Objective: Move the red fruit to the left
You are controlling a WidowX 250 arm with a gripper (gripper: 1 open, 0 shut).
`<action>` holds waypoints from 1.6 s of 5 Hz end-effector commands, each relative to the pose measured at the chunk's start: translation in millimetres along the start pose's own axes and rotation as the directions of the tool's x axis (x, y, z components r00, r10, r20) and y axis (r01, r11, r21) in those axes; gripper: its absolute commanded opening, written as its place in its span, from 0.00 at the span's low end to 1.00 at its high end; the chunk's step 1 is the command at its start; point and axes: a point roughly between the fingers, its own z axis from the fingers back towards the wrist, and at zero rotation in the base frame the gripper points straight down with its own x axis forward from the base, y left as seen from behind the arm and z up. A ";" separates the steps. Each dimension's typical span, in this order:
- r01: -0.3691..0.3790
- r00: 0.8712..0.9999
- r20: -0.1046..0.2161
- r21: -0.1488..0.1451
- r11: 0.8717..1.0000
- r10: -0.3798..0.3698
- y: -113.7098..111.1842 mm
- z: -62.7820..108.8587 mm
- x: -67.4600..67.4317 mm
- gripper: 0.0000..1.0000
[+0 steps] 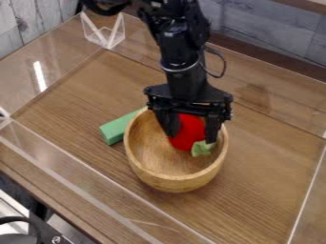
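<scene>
Glossy red fruit (189,130) inside wooden bowl (152,167)
</scene>
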 end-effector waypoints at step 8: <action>0.009 0.995 0.103 -0.036 0.999 -0.006 12.0 34.0 -5.9 0.00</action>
